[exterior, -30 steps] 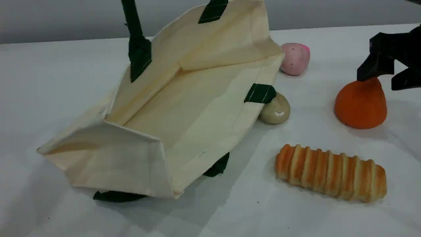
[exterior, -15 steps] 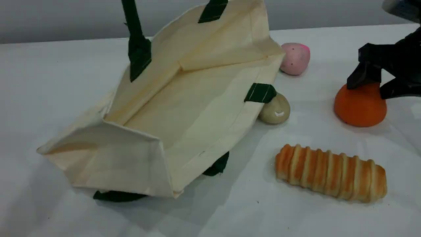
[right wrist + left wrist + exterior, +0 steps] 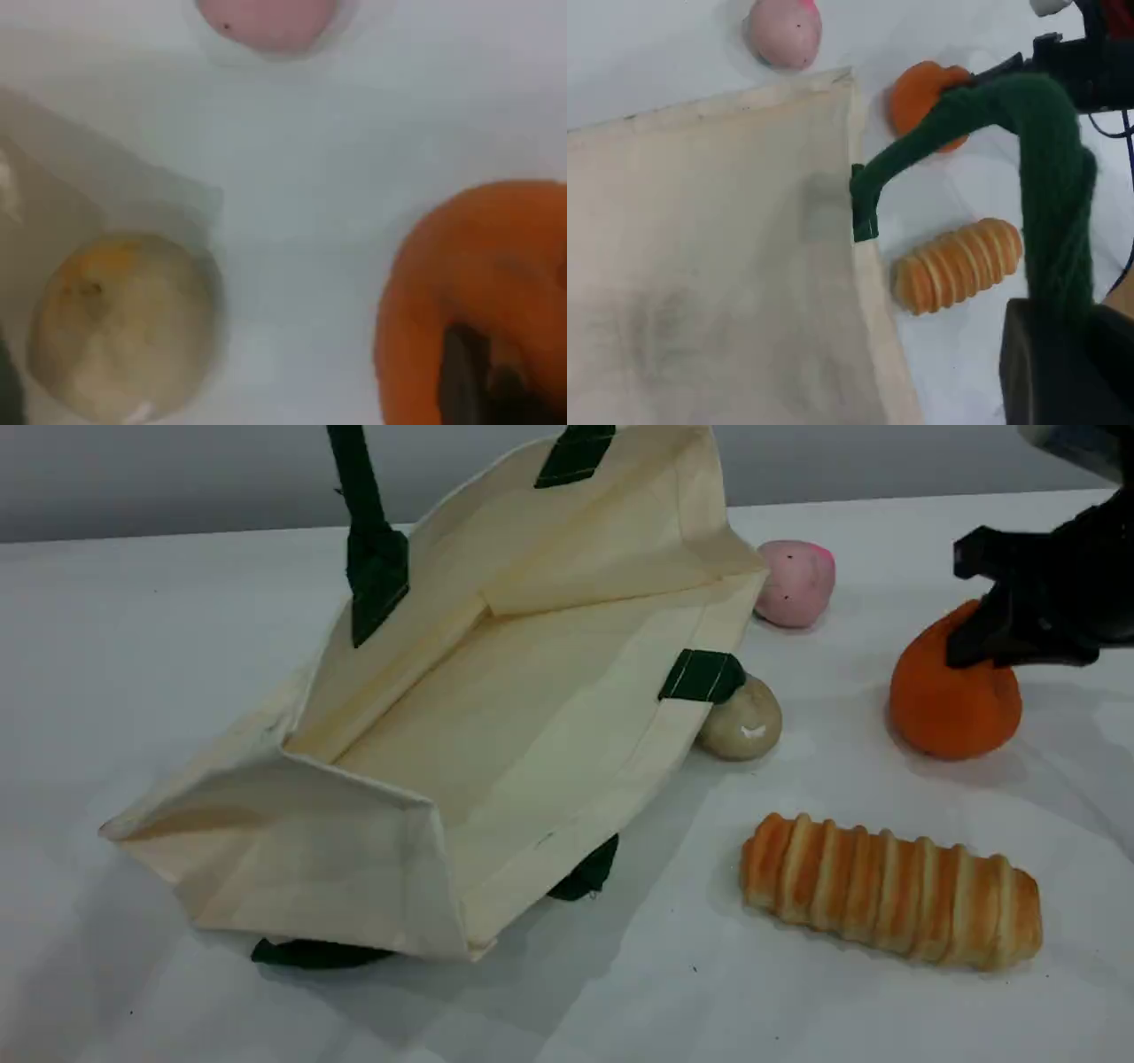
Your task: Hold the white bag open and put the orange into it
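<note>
The white bag (image 3: 496,717) lies on its side on the table, its mouth gaping up and toward the front right. One dark green handle (image 3: 365,522) is pulled up out of the top of the scene view. In the left wrist view my left gripper (image 3: 1061,354) is shut on that green rope handle (image 3: 1050,168), above the bag's cloth (image 3: 709,266). The orange (image 3: 952,704) stands on the table right of the bag. My right gripper (image 3: 1001,646) is shut on its tapered top, and a dark fingertip (image 3: 468,372) presses into the orange (image 3: 478,274).
A beige ball (image 3: 742,724) rests against the bag's rim by a green strap tab (image 3: 702,676). A pink ball (image 3: 795,583) sits behind the bag's corner. A striped bread loaf (image 3: 890,890) lies in front of the orange.
My right gripper came down and left onto the orange's top and closed on it, tipping the fruit slightly left. The bag and the left arm's hold have not moved.
</note>
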